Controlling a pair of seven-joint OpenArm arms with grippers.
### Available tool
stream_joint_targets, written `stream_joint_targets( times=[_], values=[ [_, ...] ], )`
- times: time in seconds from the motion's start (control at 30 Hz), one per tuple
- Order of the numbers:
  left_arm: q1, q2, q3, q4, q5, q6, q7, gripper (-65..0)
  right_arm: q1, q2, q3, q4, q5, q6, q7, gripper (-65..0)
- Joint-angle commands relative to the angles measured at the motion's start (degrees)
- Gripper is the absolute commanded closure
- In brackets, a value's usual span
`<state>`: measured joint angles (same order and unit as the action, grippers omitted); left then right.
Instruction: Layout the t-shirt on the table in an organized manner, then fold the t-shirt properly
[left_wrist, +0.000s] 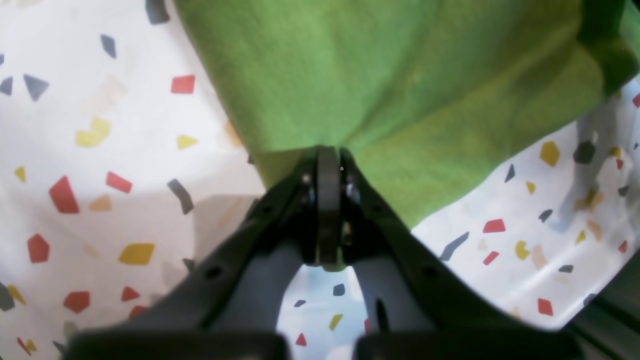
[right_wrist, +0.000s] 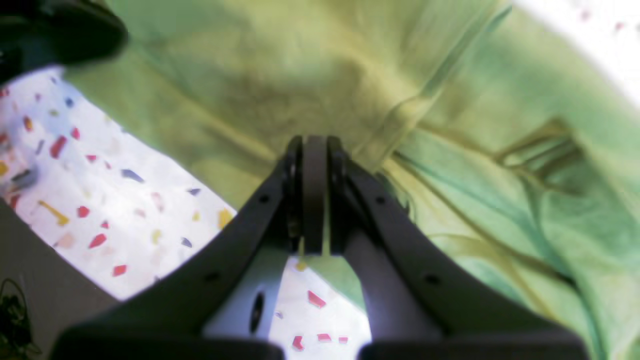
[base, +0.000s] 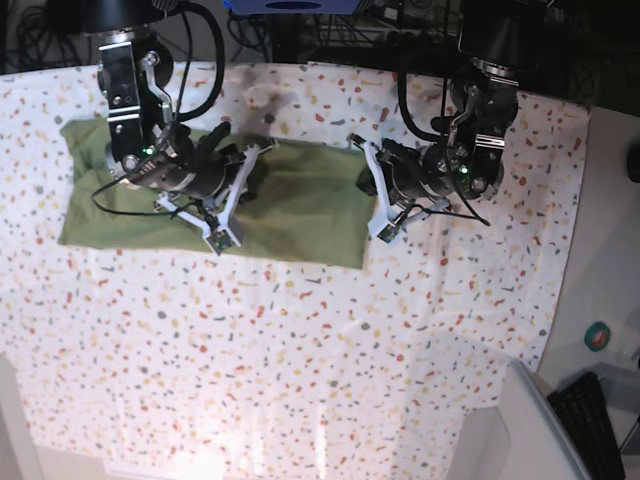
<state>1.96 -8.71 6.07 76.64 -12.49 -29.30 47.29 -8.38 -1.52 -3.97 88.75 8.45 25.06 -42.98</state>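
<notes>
Both grippers, left gripper (left_wrist: 327, 160) and right gripper (right_wrist: 315, 150), clench t-shirt (base: 300, 205) edges on the speckled counter (base: 320, 340) at upper frame; uneven pulling could bunch the fabric.

One t-shirt (base: 290, 205), one table (base: 300, 350), two hands: left hand (left_wrist: 327, 155), right hand (right_wrist: 315, 145)

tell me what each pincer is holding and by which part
Both hold the plain olive-green cotton t-shirt: left pincer shut on a corner of its edge, right pincer pinching an edge of its folded-over layer.
</notes>
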Motion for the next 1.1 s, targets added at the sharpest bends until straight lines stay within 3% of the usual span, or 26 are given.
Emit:
stream_joint_targets(
  times=[0.0, 0.23, 0.33, 0.4, 0.43, 0.53, 0.63, 0.83, 1.07],
  values=[
    [0.73, -0.04, -0.04, 0.85, 0.32, 0.07, 1.37, 0.0, 0.16, 0.07, 0.14, 2.55, 0.56, 0.13, 0.92, 0.0],
    [3.8, -0.13, -0.04, 2.08, 0.23, -0.02, 1.37, 0.0, 0.34, -0.46, 16.67, 8.26, 0.65, 0.39, 0.83, -1.1],
    [5.91, -0.21, -0.04, 4.37, 0.23, -0.02, 1.37, 0.0, 2.98, 0.68, 25.9, 5.27, 0.65, 1.18, 0.56, -24.3],
    [6.79, -0.21, -0.04, 5.6, 0.23, -0.02, 1.37, 0.0, 5.61, 1.65, 31.35, 2.37, 0.65, 5.05, 0.39, -35.3],
    [6.88, -0.21, -0.04, 6.13, 0.23, -0.02, 1.37, 0.0, 6.93, 2.0, 34.43, 0.79, 0.65, 8.13, -0.14, -37.2],
    [7.76, -0.3, -0.13, 6.83, 0.23, -0.02, 1.37, 0.0, 11.33, 2.18, 43.31, -3.26, 0.48, 14.94, -4.36, -37.4],
    [7.58, -0.3, -1.1, 6.83, 0.23, -0.02, 1.37, 0.0, 14.49, 4.9, 48.58, -7.91, 0.56, 14.94, -8.4, -37.4],
    [6.79, -0.21, -6.46, 8.33, 0.23, -0.28, 1.37, 0.0, 15.99, 8.86, 49.02, -16.09, 1.27, 14.94, -8.84, -37.4],
    [5.82, -0.3, -12.18, 9.47, 0.23, -0.37, 1.37, 0.0, 15.55, 10.97, 49.02, -20.93, 13.75, 14.94, -11.83, -37.5]
  ],
)
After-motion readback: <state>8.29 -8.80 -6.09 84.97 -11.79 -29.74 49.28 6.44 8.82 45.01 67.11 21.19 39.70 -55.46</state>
